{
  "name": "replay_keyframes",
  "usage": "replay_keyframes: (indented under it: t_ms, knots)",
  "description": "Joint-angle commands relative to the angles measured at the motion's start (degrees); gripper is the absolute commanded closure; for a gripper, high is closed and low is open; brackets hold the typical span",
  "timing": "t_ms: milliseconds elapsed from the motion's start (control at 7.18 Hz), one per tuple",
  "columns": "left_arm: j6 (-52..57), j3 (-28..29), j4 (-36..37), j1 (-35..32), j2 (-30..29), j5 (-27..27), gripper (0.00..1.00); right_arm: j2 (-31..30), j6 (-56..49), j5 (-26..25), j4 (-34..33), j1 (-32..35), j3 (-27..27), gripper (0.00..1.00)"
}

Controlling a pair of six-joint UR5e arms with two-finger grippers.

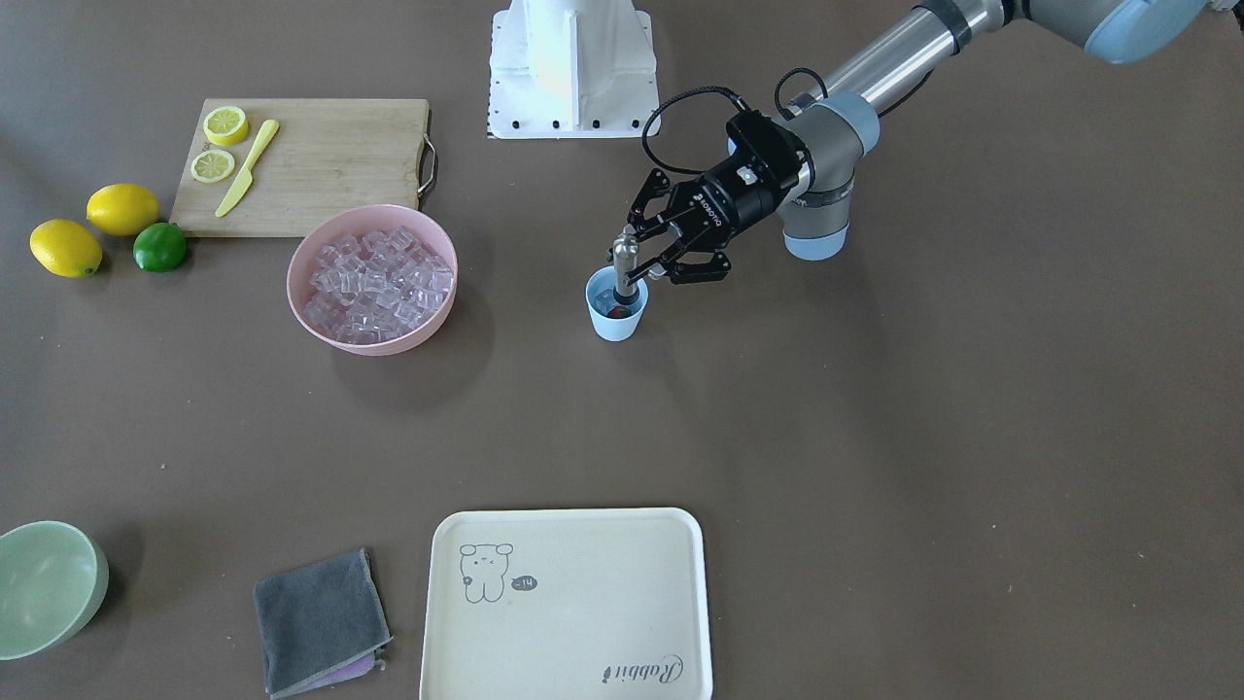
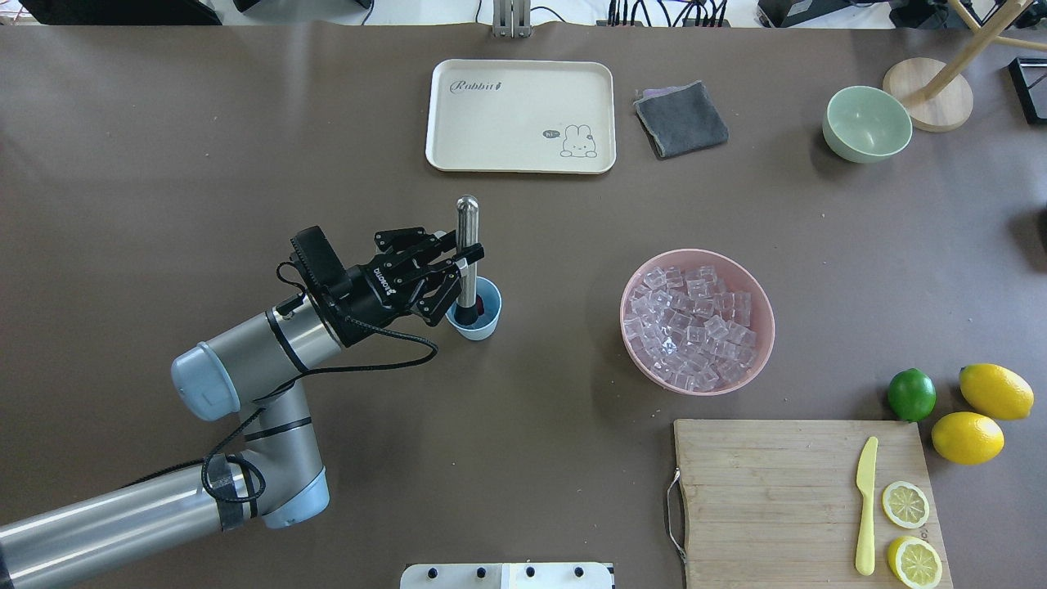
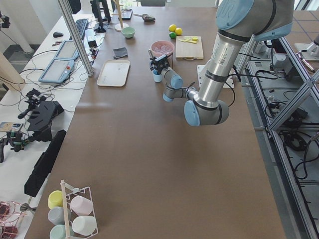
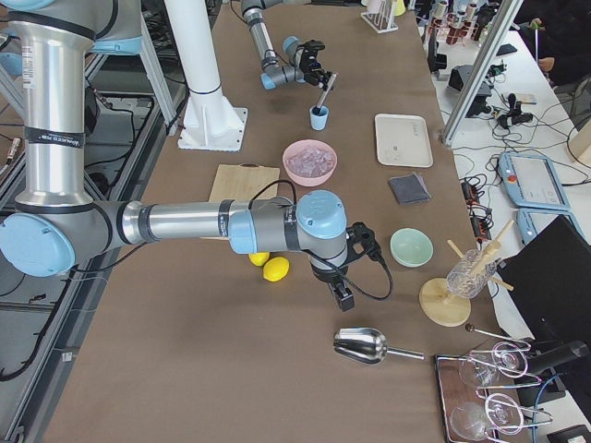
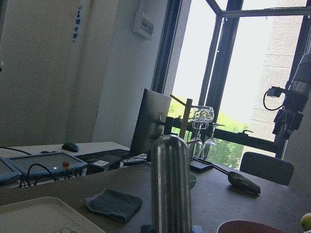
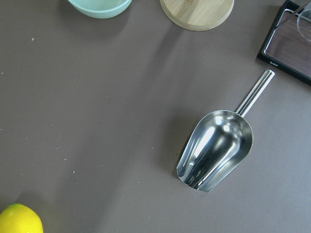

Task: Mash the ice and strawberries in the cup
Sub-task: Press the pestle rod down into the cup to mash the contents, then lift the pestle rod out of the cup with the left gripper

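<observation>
In the overhead view the left gripper point(image 2: 460, 270) sits left of centre. Its fingers are closed on a metal pestle point(image 2: 467, 225), which stands nearly upright with its lower end inside the cup point(image 2: 483, 329). The cup stands on the table point(image 2: 564, 409) just right of the gripper. The pestle enters a little left of its middle.

In the front-facing view a dark red strawberry piece point(image 1: 618, 311) shows low in the cup. Something pale lies beside it, possibly ice, though at this size we cannot be sure. The ice point(image 2: 695, 321) we can see plainly fills the pink bowl point(image 2: 626, 331), right of centre. That bowl is well apart from the cup, with a broad strip of brown table between them.

Above the cup, near the far edge, lie a cream tray point(image 2: 458, 123), a grey cloth point(image 2: 680, 119) and a green bowl point(image 2: 867, 124), all well clear of the pestle's top. At lower right a cutting board point(image 2: 769, 491) runs out of the frame's bottom edge. It carries a yellow knife point(image 2: 865, 507) and lemon slices point(image 2: 905, 504), with a lime point(image 2: 911, 394) and two lemons point(image 2: 968, 438) just past its far corner.

The right gripper point(image 4: 343, 297) shows only in the right-side view and the left wrist view, well above the table near a metal scoop point(image 6: 216, 148). It is open.
</observation>
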Motion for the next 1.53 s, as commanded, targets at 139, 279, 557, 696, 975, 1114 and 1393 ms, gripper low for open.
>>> replay_keyframes:
  t_ms: [139,279,557,696,975,1114,1393]
  knots:
    - [-0.24,-2.3,0.13,-0.57,-0.28,0.93,1.0,-0.24,-0.09,0.17,-0.09,1.18,0.06,0.01]
    - [-1.2,-2.58,1.17,-2.84,0.24,0.94,1.0,-0.24,-0.09,0.09,0.0,1.09,0.06,0.01]
    - [-16.64,-2.59,6.26,-6.43,3.73,-1.07,1.0,0.02,-0.09,0.09,0.0,1.35,0.15,0.01]
    - [-26.86,-4.33,12.81,-11.86,4.54,-10.39,1.0,0.45,0.0,0.0,-0.09,1.27,-0.12,0.01]
    - [-38.06,-7.16,19.02,-18.93,6.74,-20.83,1.0,0.37,0.0,-0.09,-0.09,1.27,0.06,0.01]
    - [-44.13,-6.98,20.24,-19.9,6.83,-22.16,1.0,0.54,0.0,0.0,-0.09,1.35,0.14,0.01]
    - [-44.72,-7.33,29.86,-25.4,13.39,-31.67,1.0,0.63,0.26,-0.26,0.0,1.27,-0.21,0.0]
